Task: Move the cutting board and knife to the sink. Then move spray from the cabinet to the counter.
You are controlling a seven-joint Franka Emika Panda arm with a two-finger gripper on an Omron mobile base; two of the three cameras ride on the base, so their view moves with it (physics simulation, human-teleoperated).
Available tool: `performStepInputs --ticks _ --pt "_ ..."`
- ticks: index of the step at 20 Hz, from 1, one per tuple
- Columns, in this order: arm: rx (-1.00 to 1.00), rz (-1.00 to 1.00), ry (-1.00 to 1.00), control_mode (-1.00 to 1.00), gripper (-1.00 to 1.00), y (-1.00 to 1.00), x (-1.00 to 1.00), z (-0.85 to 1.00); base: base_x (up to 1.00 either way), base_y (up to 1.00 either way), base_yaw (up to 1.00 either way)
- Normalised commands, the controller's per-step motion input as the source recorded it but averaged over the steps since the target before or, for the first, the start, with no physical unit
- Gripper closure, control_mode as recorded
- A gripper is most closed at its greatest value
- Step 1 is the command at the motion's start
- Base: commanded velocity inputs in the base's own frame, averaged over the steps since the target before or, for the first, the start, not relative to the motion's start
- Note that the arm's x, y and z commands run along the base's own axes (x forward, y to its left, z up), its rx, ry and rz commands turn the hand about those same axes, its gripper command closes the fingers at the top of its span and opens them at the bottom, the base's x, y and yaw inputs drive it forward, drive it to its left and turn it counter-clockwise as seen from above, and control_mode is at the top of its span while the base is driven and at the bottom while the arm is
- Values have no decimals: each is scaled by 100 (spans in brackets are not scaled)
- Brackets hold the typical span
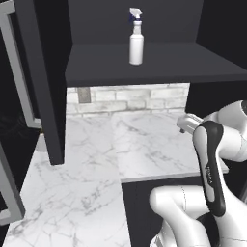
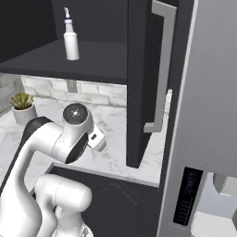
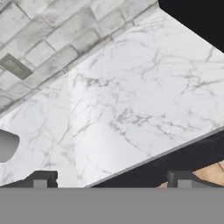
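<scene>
White spray (image 1: pixel 136 44) is seen upright on the open cabinet (image 1: pixel 144 67) shelf. Below, the tool (image 3: pixel 112 180) is held apart and empty over the counter (image 3: pixel 131 105).

White spray (image 1: pixel 136 44) in black cabinet (image 1: pixel 154 70); grey-veined white marble counter (image 1: pixel 144 144).

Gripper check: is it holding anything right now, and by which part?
Nothing is held. In the hand view the gripper is open over the white marble counter with nothing between its fingertips. The slim white spray bottle stands untouched on the black cabinet shelf.
</scene>
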Motion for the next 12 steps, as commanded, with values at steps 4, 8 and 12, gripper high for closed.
performStepInputs --ticks 4,8,12 --pt "0 0 0 100 -100 0 0 0 64 47 -16" --pt "0 0 0 100 -100 0 0 0 51 78 -11" --pt "-7 1 -1 -100 -100 25 0 17 14 75 0"
